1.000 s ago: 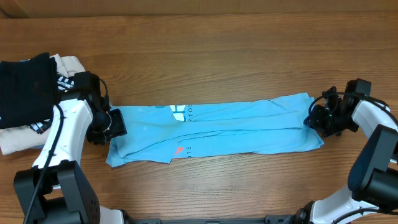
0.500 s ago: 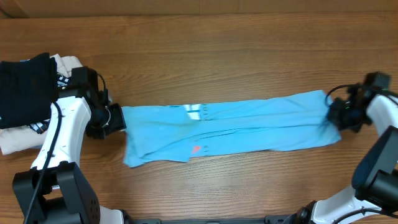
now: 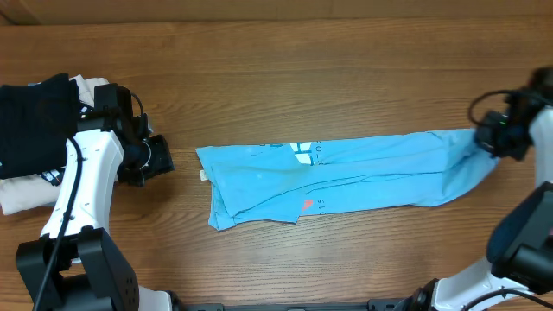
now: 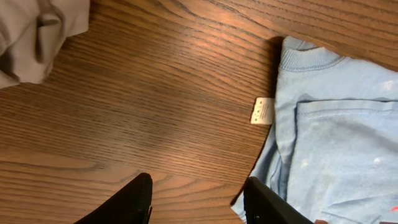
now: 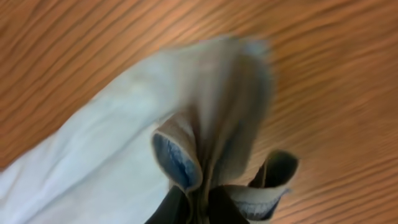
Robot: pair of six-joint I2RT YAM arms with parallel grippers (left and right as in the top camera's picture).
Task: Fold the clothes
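The sky-blue T-shirt (image 3: pixel 346 173) lies folded into a long band across the middle of the wooden table, with white lettering near its top edge and a coral mark near its front edge. My right gripper (image 3: pixel 494 138) is shut on the shirt's right end (image 5: pixel 205 143), which bunches between the fingers (image 5: pixel 198 208). My left gripper (image 3: pixel 160 160) is open and empty, left of the shirt's collar end. In the left wrist view its fingers (image 4: pixel 199 202) hover over bare wood, beside the shirt's collar and white label (image 4: pixel 263 111).
A black folded garment (image 3: pixel 34 121) lies on a beige folded garment (image 3: pixel 22 194) at the table's left edge. A corner of pale cloth (image 4: pixel 37 31) shows in the left wrist view. Bare wood surrounds the shirt.
My right gripper has pulled the shirt to the right by its end. My left gripper has let go of the collar end and stayed at the left, now apart from the shirt.
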